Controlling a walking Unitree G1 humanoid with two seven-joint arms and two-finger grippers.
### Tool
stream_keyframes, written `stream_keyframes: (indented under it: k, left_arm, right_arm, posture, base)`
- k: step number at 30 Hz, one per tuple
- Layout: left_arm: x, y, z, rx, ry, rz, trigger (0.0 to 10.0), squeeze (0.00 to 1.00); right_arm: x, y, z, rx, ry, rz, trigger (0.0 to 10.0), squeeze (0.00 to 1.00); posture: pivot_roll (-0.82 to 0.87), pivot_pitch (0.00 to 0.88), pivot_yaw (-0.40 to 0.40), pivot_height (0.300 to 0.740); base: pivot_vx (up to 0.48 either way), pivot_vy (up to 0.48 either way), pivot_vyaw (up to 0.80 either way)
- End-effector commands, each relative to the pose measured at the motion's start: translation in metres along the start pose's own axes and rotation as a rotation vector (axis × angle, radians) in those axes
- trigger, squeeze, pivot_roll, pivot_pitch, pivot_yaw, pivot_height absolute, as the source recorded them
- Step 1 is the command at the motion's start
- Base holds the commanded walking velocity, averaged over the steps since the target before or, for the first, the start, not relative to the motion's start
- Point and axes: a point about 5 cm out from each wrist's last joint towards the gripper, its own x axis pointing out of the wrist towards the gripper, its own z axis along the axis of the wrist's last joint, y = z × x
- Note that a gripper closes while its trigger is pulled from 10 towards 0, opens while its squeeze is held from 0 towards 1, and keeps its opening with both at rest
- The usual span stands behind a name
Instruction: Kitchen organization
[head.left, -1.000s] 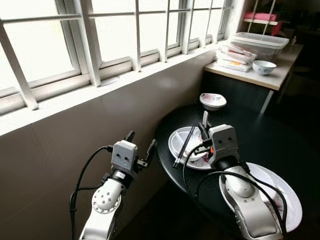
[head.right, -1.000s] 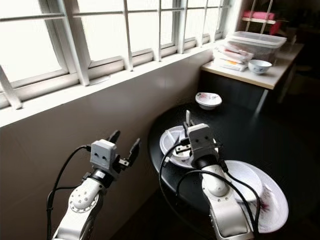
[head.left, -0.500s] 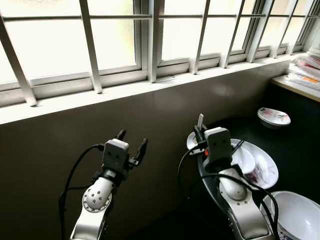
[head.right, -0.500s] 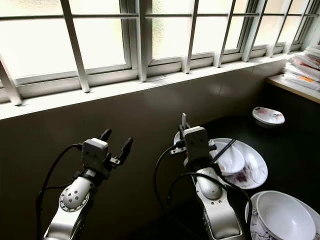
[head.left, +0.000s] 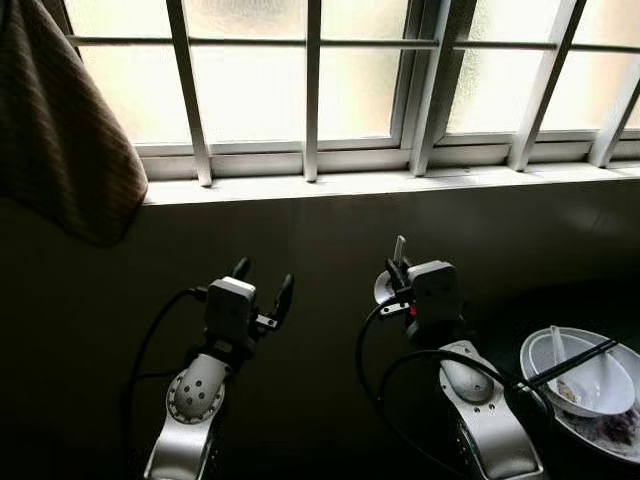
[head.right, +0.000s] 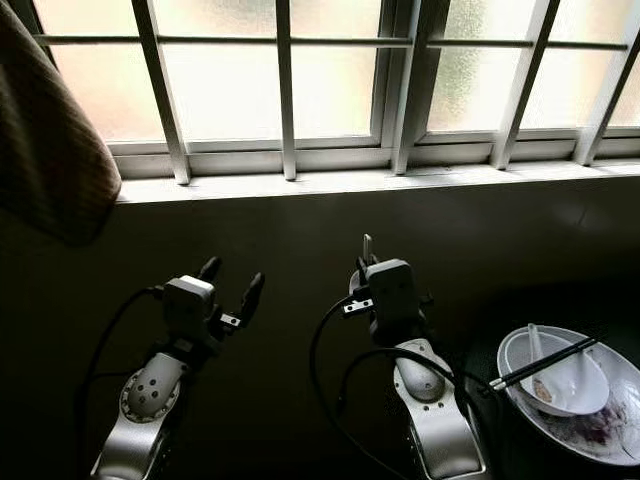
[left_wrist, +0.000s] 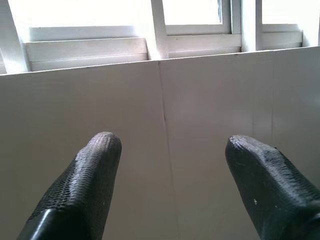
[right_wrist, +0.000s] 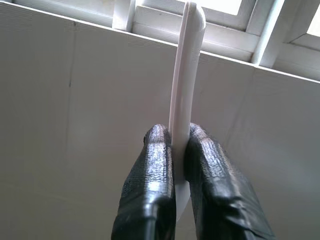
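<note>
The right gripper (right_wrist: 175, 165) is raised in front of the dark wall (head.left: 300, 240) below the window (head.left: 310, 90); its jaws are pressed together on a white spoon (right_wrist: 184, 100) held upright, so that the handle rises straight up between the two black fingers (right_wrist: 150, 185); in the head views that spoon (head.left: 392, 275) shows as a pale sliver and a small curved patch just ahead of the grey gripper body.

The left gripper (left_wrist: 167, 170) is lifted beside it, facing the same wall; its jaws are spread wide apart with nothing between them, the fingertips (left_wrist: 102, 150) well short of the wall panel.

At the near right edge of the dark surface (head.left: 500, 340) sits a white bowl (head.right: 555, 375) resting on a larger plate with a reddish pattern (head.right: 600, 435); a white spoon (head.right: 533, 350) lies inside the bowl; a pair of dark chopsticks (head.right: 540, 365) lies across its rim, pointing toward the right arm.

A white sill (head.left: 350, 182) runs beneath the window bars; a brownish striped cloth (head.left: 65, 140) hangs at the upper left, overlapping the window frame and the wall.
</note>
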Motion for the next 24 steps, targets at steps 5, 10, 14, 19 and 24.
stream_keyframes:
  k: [5,10,14,19,24]
  left_arm:
    - [0.0041,-0.0039,0.0044,0.013,-0.016,-0.025,10.0,0.00]
    - [0.0039,-0.0046,0.0041,0.010,-0.015,-0.027,10.0,0.00]
    - [0.0041,-0.0045,0.0040,0.008,-0.014,-0.027,10.0,0.00]
    - [0.0049,-0.0042,0.0030,0.011,-0.001,-0.032,10.0,0.00]
    - [0.0050,-0.0052,0.0043,0.011,-0.012,-0.032,10.0,0.00]
  right_arm:
    - [0.0015,-0.0016,0.0009,0.003,-0.010,-0.007,0.0,0.00]
    - [0.0010,-0.0019,-0.0002,0.001,-0.005,-0.009,0.0,0.00]
    - [0.0009,-0.0019,-0.0008,0.001,-0.003,-0.010,0.0,0.00]
    - [0.0018,-0.0019,-0.0012,0.000,-0.004,-0.013,0.0,0.00]
    - [0.0018,-0.0018,-0.0018,0.002,-0.003,-0.012,0.0,0.00]
  posture:
    - [0.02,0.000,-0.048,0.740]
    - [0.02,0.000,-0.047,0.740]
    - [0.02,0.000,-0.047,0.740]
    - [0.02,0.000,-0.048,0.740]
    - [0.02,0.000,-0.048,0.740]
  base:
    - [0.000,0.000,0.80]
    - [0.000,0.000,0.80]
    - [0.000,0.000,0.80]
    - [0.000,0.288,0.80]
    - [0.000,0.478,0.80]
